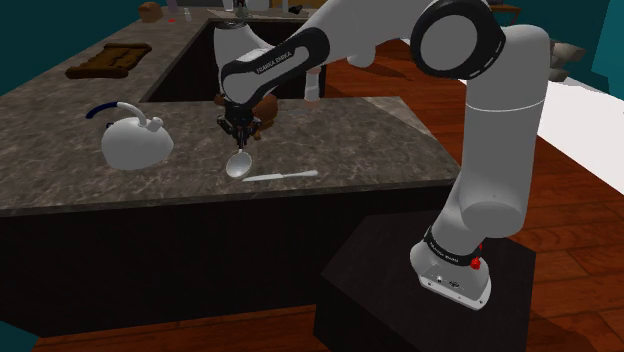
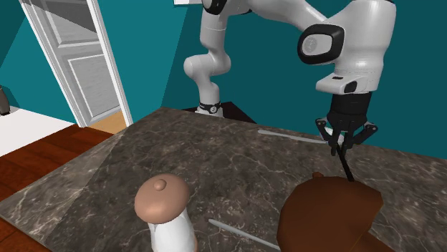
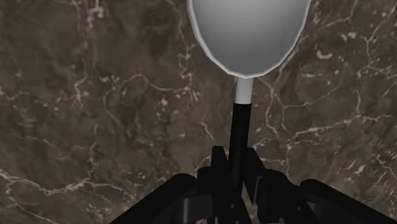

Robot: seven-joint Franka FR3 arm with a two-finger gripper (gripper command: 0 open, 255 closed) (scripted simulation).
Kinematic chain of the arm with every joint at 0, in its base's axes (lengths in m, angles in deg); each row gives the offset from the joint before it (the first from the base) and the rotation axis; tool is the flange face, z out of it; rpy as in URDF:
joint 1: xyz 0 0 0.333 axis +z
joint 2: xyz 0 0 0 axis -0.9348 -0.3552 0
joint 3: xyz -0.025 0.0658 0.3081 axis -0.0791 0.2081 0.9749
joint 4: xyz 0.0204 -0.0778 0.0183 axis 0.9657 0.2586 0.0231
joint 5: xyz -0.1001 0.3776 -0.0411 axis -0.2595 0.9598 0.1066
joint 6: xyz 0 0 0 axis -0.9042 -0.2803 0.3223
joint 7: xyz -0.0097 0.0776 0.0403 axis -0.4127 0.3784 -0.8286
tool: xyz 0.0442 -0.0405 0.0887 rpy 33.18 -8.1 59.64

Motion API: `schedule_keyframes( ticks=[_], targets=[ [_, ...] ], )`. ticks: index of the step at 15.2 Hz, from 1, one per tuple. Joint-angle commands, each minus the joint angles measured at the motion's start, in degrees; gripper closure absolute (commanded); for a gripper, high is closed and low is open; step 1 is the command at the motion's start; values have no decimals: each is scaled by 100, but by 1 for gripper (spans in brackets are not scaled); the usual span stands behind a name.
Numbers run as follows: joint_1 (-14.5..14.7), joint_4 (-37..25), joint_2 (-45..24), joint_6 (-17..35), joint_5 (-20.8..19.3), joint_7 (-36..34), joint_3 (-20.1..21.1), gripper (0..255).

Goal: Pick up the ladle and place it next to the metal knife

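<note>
On my feed, the gripper [image 2: 345, 149] hangs over the dark marbled counter [image 2: 107, 179]. Its fingers pinch the ladle [image 2: 348, 168] by its thin black handle, which drops behind a brown lump [image 2: 329, 211] at six o'clock. A slim grey knife [image 2: 286, 135] lies at the gripper's nine o'clock. A brown-capped white shaker [image 2: 165, 211] stands at the lump's nine o'clock.

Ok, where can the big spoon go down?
Bare marbled dark counter lies between the round white kettle and the thin pale knife, and past the knife, shoulder view's right. Crowded: the brown lump by the black gripper clasping the grey-bowled ladle.
</note>
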Motion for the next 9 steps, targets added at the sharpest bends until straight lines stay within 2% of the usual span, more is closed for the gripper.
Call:
schedule_keyframes(
  ticks=[1,6,9],
  targets=[
    [2,75,-66,134,-10,-12,-3,255],
    [7,220,-243,456,-39,-42,-15,255],
    [7,220,-243,456,-39,-42,-14,255]
  ],
)
